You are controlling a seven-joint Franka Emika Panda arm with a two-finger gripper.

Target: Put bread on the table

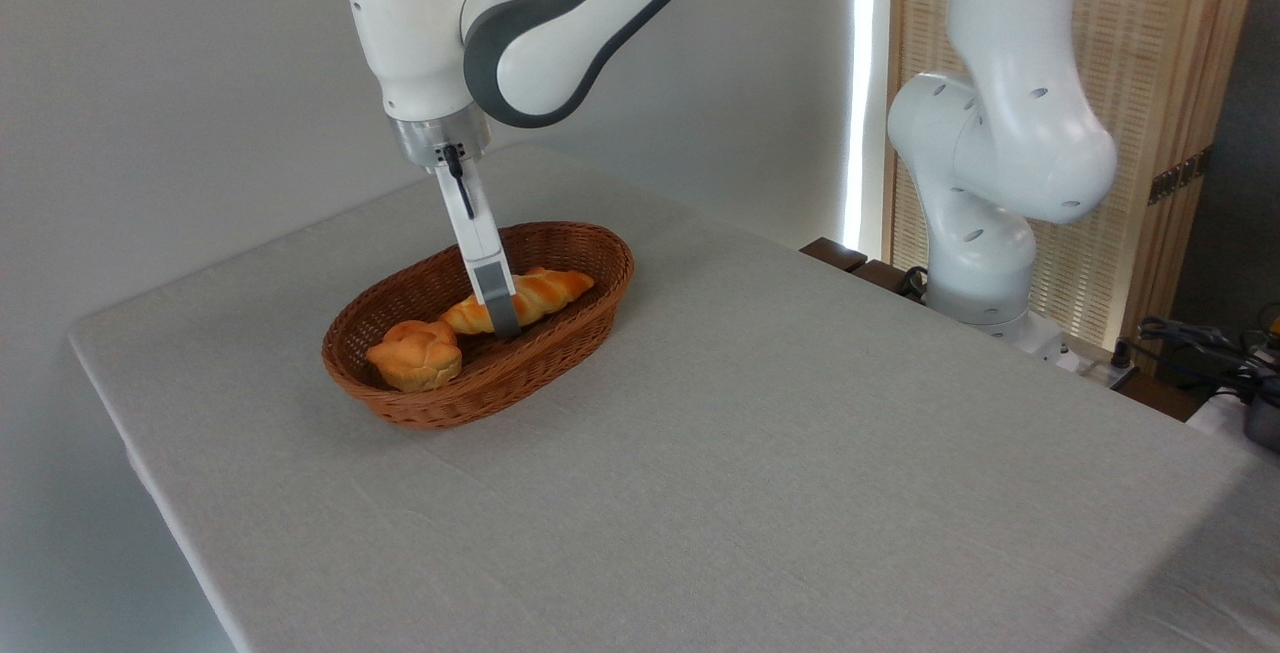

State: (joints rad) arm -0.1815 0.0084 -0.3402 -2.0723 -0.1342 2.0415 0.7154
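The bread [545,293], a long braided golden-orange loaf, lies in the brown wicker basket [560,343] on the grey table [760,453]. My gripper [504,321] reaches steeply down into the basket at the loaf's middle. Its near finger [492,285] stands right in front of the loaf, with the tip at the basket floor. The far finger is hidden behind the loaf, so the jaws seem to straddle it, but they are open and do not press on it.
A small round bun [417,353] sits in the basket's near-left end, just left of the gripper. The arm's white base [985,263] stands at the table's back right. Cables and gear [1215,353] lie at the far right edge.
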